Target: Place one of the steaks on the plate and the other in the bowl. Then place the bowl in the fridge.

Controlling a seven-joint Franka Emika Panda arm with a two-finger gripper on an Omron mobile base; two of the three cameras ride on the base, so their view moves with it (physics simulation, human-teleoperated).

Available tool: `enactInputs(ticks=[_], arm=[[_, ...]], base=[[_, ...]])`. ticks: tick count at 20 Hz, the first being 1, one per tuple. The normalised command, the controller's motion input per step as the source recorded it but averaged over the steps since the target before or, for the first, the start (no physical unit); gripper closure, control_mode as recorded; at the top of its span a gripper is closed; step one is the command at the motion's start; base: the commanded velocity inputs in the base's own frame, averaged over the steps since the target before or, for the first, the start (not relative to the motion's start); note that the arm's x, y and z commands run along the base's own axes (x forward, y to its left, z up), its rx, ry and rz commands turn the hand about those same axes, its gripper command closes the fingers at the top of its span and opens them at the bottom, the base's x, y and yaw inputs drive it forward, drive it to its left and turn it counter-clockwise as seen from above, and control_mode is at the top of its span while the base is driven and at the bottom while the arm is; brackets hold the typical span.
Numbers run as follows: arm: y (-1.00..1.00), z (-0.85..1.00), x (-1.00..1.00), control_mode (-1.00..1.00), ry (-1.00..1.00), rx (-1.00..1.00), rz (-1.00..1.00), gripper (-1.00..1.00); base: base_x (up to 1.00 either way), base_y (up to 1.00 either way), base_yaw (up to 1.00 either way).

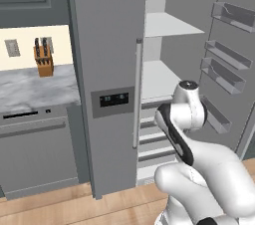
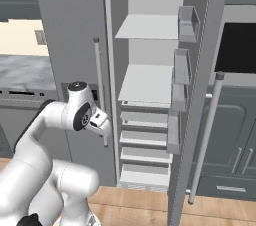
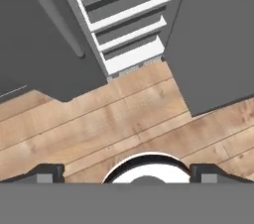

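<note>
**Arm folded low in front of the open fridge, fingers spread and empty**

I'm looking down through the hand camera and seeing the gripper point(image 3: 127, 172) pointing at the wooden floor point(image 3: 119, 119), its two dark fingertips point(image 3: 47, 172) sitting far apart at the bottom corners, nothing between them. So the fingers are standing wide open and gripping nothing.

The arm point(image 1: 182, 114) is folding up close to the base, elbow raised, hand tucked down in front of the fridge point(image 1: 107, 69).

Past the arm, the fridge is standing with its right door point(image 2: 212, 70) swung open and its left door shut, long silver handle point(image 1: 137, 94) and dark dispenser panel point(image 1: 113, 100) facing me. Inside I'm seeing pale shelves point(image 2: 147, 82) and lower drawers point(image 2: 145, 140); the shelf surfaces I can see are bare. Door bins point(image 1: 224, 69) are lining the open door.

Further left, a marble counter point(image 1: 35, 89) is carrying a knife block point(image 1: 44, 59) against the wall. On the far right, a dark wall oven point(image 2: 240, 47) is showing behind the door.
</note>
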Motion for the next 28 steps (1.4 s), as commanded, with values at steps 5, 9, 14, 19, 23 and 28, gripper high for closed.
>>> enactInputs(ticks=[5, 9, 14, 19, 23, 28], arm=[[0.41, 0.26, 0.15, -1.0, -0.34, -0.2, 0.18, -1.0], [0.0, 0.0, 0.18, -1.0, -0.06, 0.02, 0.13, -1.0], [0.34, 0.06, 0.34, -1.0, -0.14, 0.0, 0.16, -1.0], [0.26, 0.12, 0.73, -1.0, -0.05, 0.0, 0.2, -1.0], [0.0, 0.13, 0.56, -1.0, 0.0, 0.0, 0.01, -1.0], [0.14, 0.02, 0.47, -1.0, -0.05, 0.0, 0.0, -1.0]], base=[[0.0, 0.0, 0.0], [0.0, 0.0, 0.0], [0.0, 0.0, 0.0], [0.0, 0.0, 0.0], [0.0, 0.0, 0.0], [0.0, 0.0, 0.0]])
